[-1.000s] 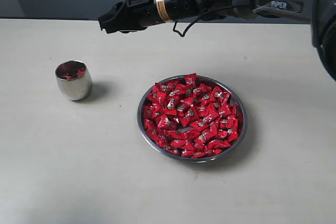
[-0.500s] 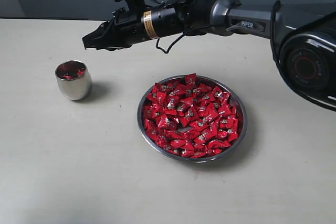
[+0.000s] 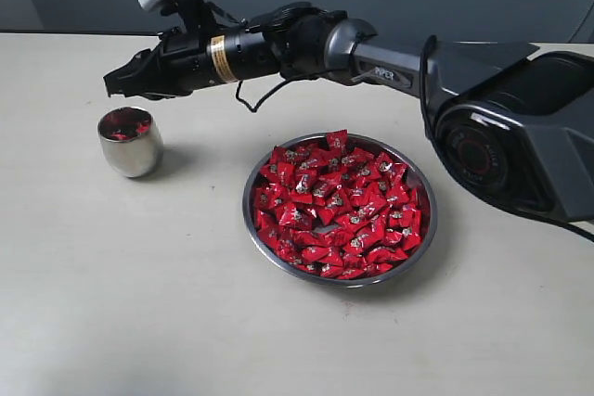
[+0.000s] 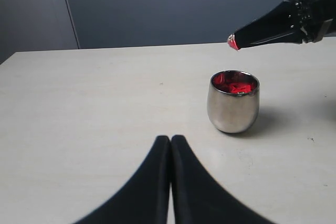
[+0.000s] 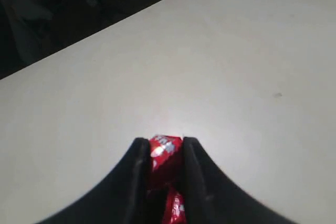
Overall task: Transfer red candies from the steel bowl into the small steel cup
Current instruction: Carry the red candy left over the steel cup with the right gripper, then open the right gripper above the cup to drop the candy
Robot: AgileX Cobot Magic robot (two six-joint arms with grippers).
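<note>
One word reads clearly: "PIPER", in white letters on the grey link of the right arm [image 3: 383, 72]. The yellow band [image 3: 216, 59] further along that arm carries dark print, too small to read. Ring lettering on the round joint cap [image 3: 476, 157] is blurred. The red candies [image 3: 339, 206] show silver-white marks, illegible.

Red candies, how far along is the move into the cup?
Done: the small steel cup holds a few red candies. In hand: the right pincer grips one candy in the air near the cup. Left: the steel bowl holds many more.
</note>
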